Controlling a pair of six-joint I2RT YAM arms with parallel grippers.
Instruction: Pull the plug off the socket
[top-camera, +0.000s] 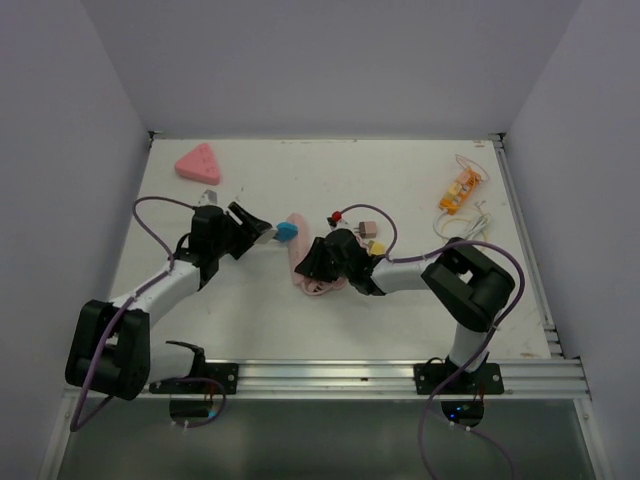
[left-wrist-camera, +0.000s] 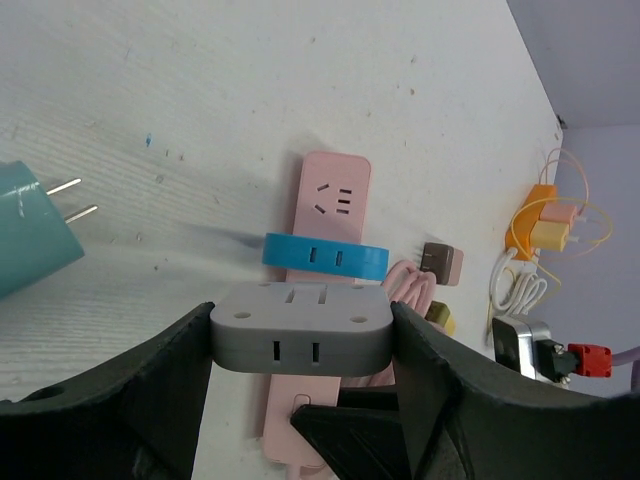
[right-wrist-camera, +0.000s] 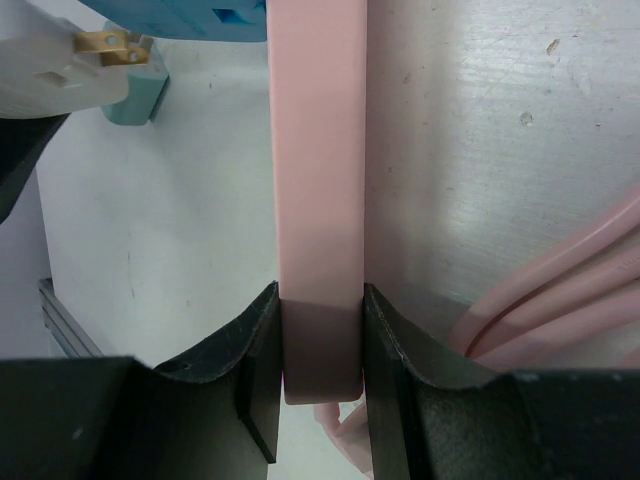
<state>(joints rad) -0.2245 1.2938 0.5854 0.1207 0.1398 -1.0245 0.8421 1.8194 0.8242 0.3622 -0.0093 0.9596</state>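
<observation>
Plug (left-wrist-camera: 300, 322): grey, flat, clamped across its width in the left hand (top-camera: 256, 232). It is off the socket. The right wrist view shows a bare brass prong (right-wrist-camera: 105, 45) on it, up in the air and apart from the strip (right-wrist-camera: 320, 180). In the top view it sits just left of the strip's far end, above the desk (left-wrist-camera: 200, 80).

Strip: pink, lying flat, with one open socket showing at the far end. A blue plug (left-wrist-camera: 325, 255) is seated in it just below that socket. The right hand (right-wrist-camera: 320, 345) is shut on the strip's near end, fingers pressed to both long sides, pinning it. The pink cable (right-wrist-camera: 560, 290) is coiled beside that hand.

A teal plug (left-wrist-camera: 25, 235) lies just left of the strip with its prongs bare. Whether it touches the desk, cannot tell.

Step, as judged: extraction of the grey plug is done and this is the carry-away phase. The next move probably calls for the left hand to take the plug clear to the left, lower it onto bare desk away from the teal plug, then spread its fingers. The right hand should keep the strip pinned until then. If the blue plug is also meant, the left hand needs a fresh grip across its sides and a pull straight up off the strip face.
</observation>
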